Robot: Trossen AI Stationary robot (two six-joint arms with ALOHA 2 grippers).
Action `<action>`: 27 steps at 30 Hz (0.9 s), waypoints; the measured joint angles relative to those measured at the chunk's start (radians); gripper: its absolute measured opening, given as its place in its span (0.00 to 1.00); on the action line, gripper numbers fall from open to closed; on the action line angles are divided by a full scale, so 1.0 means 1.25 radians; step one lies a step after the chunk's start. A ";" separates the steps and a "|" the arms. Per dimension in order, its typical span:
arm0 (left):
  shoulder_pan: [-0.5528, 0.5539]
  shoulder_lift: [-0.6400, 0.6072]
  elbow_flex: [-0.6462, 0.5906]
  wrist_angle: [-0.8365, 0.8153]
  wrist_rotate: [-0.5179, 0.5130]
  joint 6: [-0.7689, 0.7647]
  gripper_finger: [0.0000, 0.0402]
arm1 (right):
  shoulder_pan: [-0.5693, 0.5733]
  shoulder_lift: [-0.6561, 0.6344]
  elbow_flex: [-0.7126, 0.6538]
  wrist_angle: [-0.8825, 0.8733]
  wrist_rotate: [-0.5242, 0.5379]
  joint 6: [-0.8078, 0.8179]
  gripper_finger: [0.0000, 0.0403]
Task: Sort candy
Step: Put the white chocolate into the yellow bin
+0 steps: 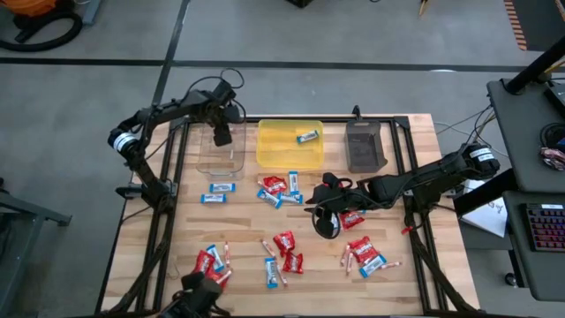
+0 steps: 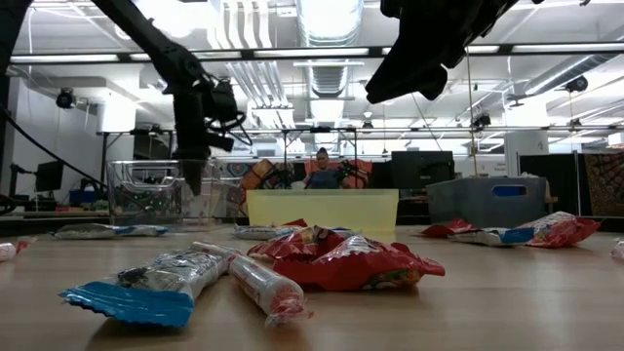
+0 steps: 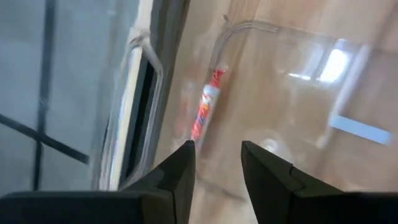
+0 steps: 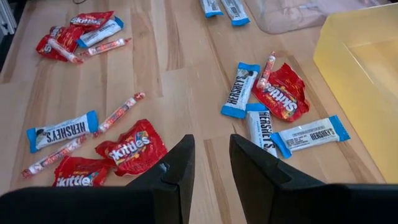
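Clear tray (image 1: 222, 157) landmark: left gripper (image 1: 222, 135) fills its far end; yellow tray (image 1: 289, 147) blocks right; near side bare wood, then blue-and-white bars (image 1: 217, 193).

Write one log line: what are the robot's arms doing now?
left pincer: open over clear tray, pinkish stick inside | right pincer: empty above candy

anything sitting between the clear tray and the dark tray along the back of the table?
Yes, the yellow tray stands between the clear tray and the dark tray, with one blue-and-white bar lying in it. The high view shows this best.
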 joint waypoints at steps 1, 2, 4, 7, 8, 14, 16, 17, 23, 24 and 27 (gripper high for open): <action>0.000 0.000 0.021 -0.035 0.001 -0.024 0.28 | 0.000 0.000 0.000 0.000 0.000 0.000 0.24; -0.002 0.000 0.045 -0.071 0.011 -0.053 0.28 | 0.000 0.000 0.000 0.000 0.000 0.000 0.24; -0.002 -0.001 0.088 -0.136 0.059 -0.117 0.27 | 0.000 0.000 0.003 0.000 0.000 0.000 0.24; -0.004 -0.020 0.120 -0.173 0.188 -0.184 0.26 | 0.000 0.000 0.009 0.000 0.000 0.000 0.24; -0.008 -0.032 0.121 -0.167 0.219 -0.201 0.25 | 0.000 0.000 0.010 0.001 0.000 0.003 0.24; -0.062 -0.137 0.093 -0.133 0.254 -0.274 0.21 | 0.000 0.000 0.013 0.000 0.000 0.020 0.24; -0.091 -0.184 0.061 -0.105 0.254 -0.301 0.20 | 0.000 0.000 0.013 0.000 0.000 0.025 0.24; -0.108 -0.210 0.041 -0.085 0.255 -0.322 0.20 | 0.000 0.000 0.013 0.001 0.000 0.027 0.24; -0.258 -0.376 -0.140 0.073 0.231 -0.509 0.19 | 0.002 0.000 0.013 0.003 -0.023 0.055 0.24; -0.295 -0.403 -0.177 0.104 0.215 -0.541 0.19 | 0.003 0.000 0.013 0.003 -0.026 0.066 0.24; -0.410 -0.472 -0.274 0.183 0.144 -0.626 0.19 | 0.010 0.000 0.013 0.003 -0.028 0.106 0.24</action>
